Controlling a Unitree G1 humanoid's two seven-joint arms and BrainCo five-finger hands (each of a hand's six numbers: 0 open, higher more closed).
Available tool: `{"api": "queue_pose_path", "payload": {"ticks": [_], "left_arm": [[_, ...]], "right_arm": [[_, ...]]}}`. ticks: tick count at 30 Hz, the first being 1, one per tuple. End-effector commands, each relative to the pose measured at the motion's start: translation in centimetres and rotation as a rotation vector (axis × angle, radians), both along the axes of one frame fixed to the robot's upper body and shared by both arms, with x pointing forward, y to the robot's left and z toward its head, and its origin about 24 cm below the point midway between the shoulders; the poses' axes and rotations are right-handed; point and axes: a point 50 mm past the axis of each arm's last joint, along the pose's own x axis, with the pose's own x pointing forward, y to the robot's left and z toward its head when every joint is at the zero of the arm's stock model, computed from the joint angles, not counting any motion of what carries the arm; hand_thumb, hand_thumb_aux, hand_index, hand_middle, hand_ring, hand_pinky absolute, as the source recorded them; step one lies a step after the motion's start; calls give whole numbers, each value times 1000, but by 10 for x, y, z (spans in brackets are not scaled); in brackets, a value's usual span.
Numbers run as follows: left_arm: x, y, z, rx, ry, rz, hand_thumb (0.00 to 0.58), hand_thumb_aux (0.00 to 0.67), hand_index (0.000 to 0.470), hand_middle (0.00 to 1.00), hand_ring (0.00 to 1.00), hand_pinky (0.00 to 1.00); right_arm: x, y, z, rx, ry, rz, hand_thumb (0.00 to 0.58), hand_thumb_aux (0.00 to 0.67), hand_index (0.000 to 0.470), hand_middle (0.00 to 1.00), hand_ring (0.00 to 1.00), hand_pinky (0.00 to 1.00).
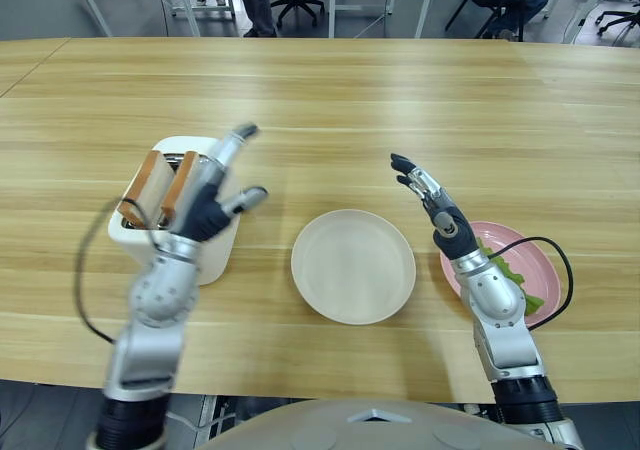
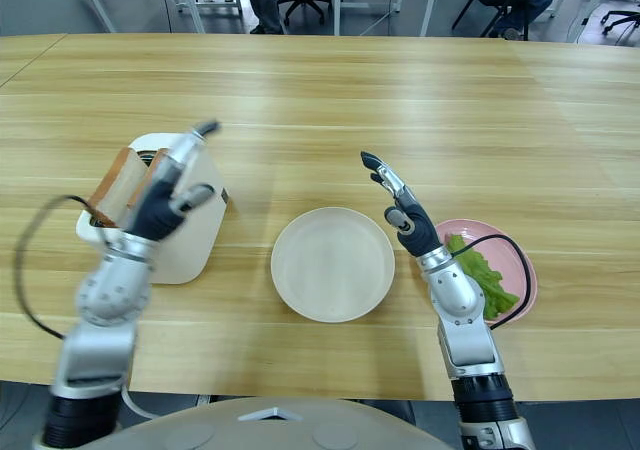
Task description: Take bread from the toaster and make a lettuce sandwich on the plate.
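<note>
A white toaster (image 1: 205, 255) stands on the left of the table with two slices of bread (image 1: 148, 183) sticking up from its slots. My left hand (image 1: 208, 198) sweeps open high above the toaster's right side, fingers spread and pointing away from me. An empty white plate (image 1: 353, 266) lies in the middle. To its right a pink plate (image 2: 522, 266) holds a green lettuce leaf (image 2: 482, 270). My right hand (image 2: 400, 210) is raised open between the two plates, holding nothing.
The wooden table (image 1: 420, 100) stretches wide and bare behind the objects. Black cables (image 1: 555, 250) loop from both wrists, one over the pink plate. Office chairs and table legs stand beyond the far edge.
</note>
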Motion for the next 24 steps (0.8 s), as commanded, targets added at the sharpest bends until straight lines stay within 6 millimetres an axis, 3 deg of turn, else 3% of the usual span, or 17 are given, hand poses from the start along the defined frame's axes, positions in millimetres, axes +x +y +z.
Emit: {"api": "queue_pose_path", "payload": {"ticks": [1,4,9,17,22,23,24], "left_arm": [[-2,35,21,179,-12,251,0,0,0,0,0,0],[0,64,19,351,86,433,0,0,0,0,0,0],[3,95,-7,506,305,593,0,0,0,0,0,0],[19,107,-50,610,563,614,0,0,0,0,0,0],[26,114,-53,643,593,650,0,0,0,0,0,0],[27,115,-53,649,597,654,58,34,23,0,0,0],[27,115,-53,655,602,656,58,34,23,0,0,0]], "right_arm": [[-3,1,-2,2,2,-19,0,0,0,0,0,0],[-4,3,-3,4,3,-20,0,0,0,0,0,0],[-4,3,-2,2,1,-23,0,0,0,0,0,0],[-5,1,-1,-1,-2,-29,0,0,0,0,0,0],[-5,0,0,-4,-2,-28,0,0,0,0,0,0],[-5,0,0,-4,-2,-28,0,0,0,0,0,0],[-5,-1,1,-4,-3,-28,0,0,0,0,0,0]]}}
